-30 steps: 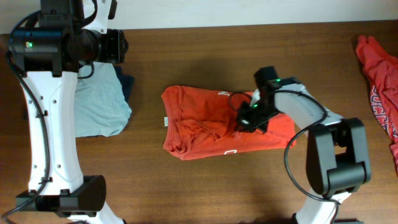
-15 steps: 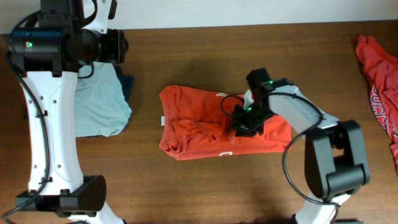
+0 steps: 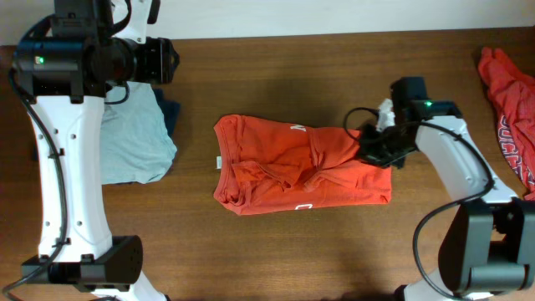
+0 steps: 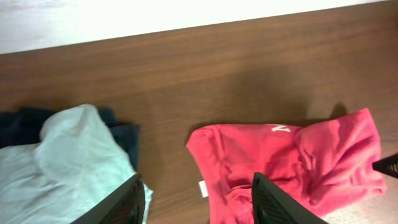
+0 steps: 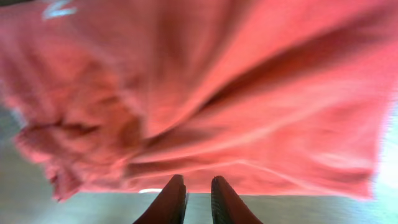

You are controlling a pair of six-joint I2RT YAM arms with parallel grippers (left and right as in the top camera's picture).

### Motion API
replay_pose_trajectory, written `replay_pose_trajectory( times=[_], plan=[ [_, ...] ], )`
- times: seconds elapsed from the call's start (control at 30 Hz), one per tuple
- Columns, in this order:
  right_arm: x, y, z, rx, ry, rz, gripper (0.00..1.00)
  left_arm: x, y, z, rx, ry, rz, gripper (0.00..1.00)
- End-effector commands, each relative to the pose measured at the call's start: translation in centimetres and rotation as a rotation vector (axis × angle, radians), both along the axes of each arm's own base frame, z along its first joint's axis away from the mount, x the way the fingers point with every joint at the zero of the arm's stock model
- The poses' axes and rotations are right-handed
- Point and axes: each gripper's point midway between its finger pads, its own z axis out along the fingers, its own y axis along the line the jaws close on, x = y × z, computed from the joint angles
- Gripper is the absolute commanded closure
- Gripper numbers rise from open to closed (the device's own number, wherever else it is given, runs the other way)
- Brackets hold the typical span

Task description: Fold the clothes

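White arms (image 3: 63,167), black joints (image 3: 468,213), black cables (image 3: 391,224), green lights (image 3: 38,60).

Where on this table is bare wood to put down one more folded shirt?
Bare wood: the front strip below the orange T-shirt, the back strip between it and the wall, and the band between it and the pale blue garment. Crowded: the right gripper at the shirt's right end, and the red T-shirt beyond.
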Motion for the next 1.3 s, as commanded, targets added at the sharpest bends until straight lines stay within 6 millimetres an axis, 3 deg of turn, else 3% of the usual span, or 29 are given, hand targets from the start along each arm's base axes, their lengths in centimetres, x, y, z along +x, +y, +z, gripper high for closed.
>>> replay_pose_trajectory(
  times=[0.0,0.13,0.17,0.23,0.3,0.37,0.47,0.53,0.6,0.67,0.73,0.83,1.0,1.27],
  plan=[
    [-1.0,-3.3,-2.5,-0.069,0.094,-0.077,0.89,-0.1,-3.1,-0.1,-0.064,0.005,-0.12,0.45],
    [-3.4,-4.5,-4.6,-0.047,0.217,-0.129,0.96,0.1,-7.5,-2.5,-0.107,0.053,-0.304,0.46],
    [-3.9,-4.6,-4.9,-0.045,0.233,-0.135,0.94,0.3,-8.6,-3.3,-0.112,0.071,-0.338,0.46],
    [-4.4,-4.6,-5.6,-0.048,0.242,-0.135,0.77,0.5,-10.9,-5.3,-0.125,0.108,-0.425,0.46],
    [-4.8,-4.7,-6.1,-0.056,0.249,-0.136,0.75,0.6,-12.7,-7.2,-0.138,0.142,-0.491,0.44],
    [-5.2,-5.6,-6.9,-0.111,0.26,-0.158,0.76,1.1,-14.3,-9.4,-0.142,0.186,-0.519,0.43],
    [-6.1,-7.7,-8.2,-0.223,0.281,-0.219,0.88,1.6,-17.0,-13.7,-0.15,0.264,-0.566,0.4],
    [-5.9,-8.0,-8.5,-0.224,0.266,-0.229,0.87,1.4,-19.2,-16.2,-0.183,0.307,-0.632,0.39],
    [-5.6,-8.1,-8.6,-0.224,0.254,-0.232,0.75,1.1,-20.6,-18.3,-0.202,0.351,-0.663,0.36],
    [-5.7,-8.0,-8.5,-0.221,0.259,-0.231,0.75,0.7,-22.0,-20.3,-0.223,0.394,-0.69,0.35],
    [-5.8,-8.0,-8.6,-0.221,0.261,-0.23,0.85,0.3,-23.4,-22.0,-0.246,0.427,-0.717,0.35],
    [-5.8,-8.0,-8.6,-0.223,0.261,-0.234,0.96,-0.3,-25.3,-24.4,-0.248,0.458,-0.751,0.34],
    [-5.8,-8.2,-8.6,-0.232,0.262,-0.234,0.96,-2.0,-27.4,-27.2,-0.22,0.515,-0.791,0.34],
    [-5.8,-8.1,-8.6,-0.232,0.261,-0.232,0.96,-0.6,-27.6,-31.6,0.07,0.443,-0.742,0.32]
  ],
)
